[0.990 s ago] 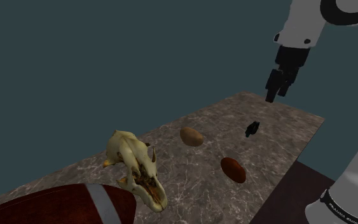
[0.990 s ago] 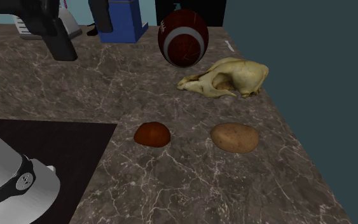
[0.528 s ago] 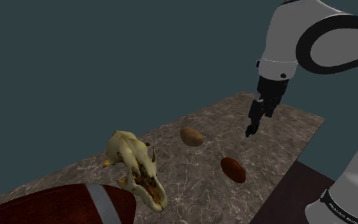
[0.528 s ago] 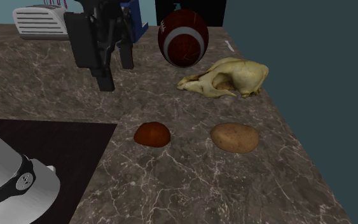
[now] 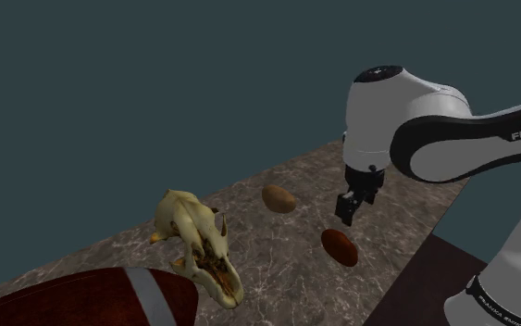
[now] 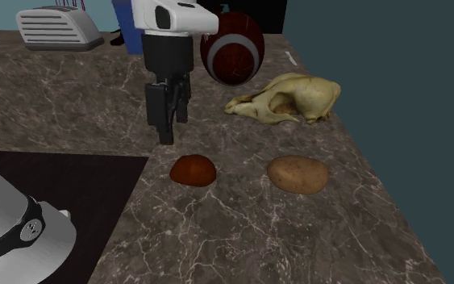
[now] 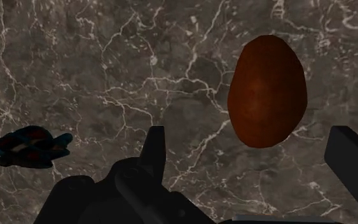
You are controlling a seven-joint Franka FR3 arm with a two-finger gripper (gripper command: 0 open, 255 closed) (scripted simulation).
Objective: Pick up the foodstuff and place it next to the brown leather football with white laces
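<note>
Reddish-brown and egg-shaped, the ovoid (image 6: 193,170) is the nearest loose thing on the marble-patterned counter (image 6: 257,234), and I judge it to be your foodstuff, since the gripper is lined up on it. In the second exterior view a tan lump (image 6: 297,173) sits well apart from it at 3 o'clock. It could also pass for food, so check which one you mean.

The gripper (image 6: 166,133) hangs above the counter at 11 o'clock from the ovoid, touching nothing. In the wrist view its 2 fingers (image 7: 155,143) stand wide apart and empty. The ovoid lies ahead between them, nearer one finger than the other, so a small sideways shift looks needed before you descend.

In the shoulder view the ovoid's long axis runs from about 11 o'clock to 5 o'clock. Seen along the gripper, that axis crosses the line joining the fingers, so they would close on the narrow width, which looks like a sound hold.

Farther back at 1 o'clock lie a pale animal skull (image 6: 289,98) and then the football (image 6: 232,48), brown with a white stripe. The bare counter beside the football looks like your drop spot.
</note>
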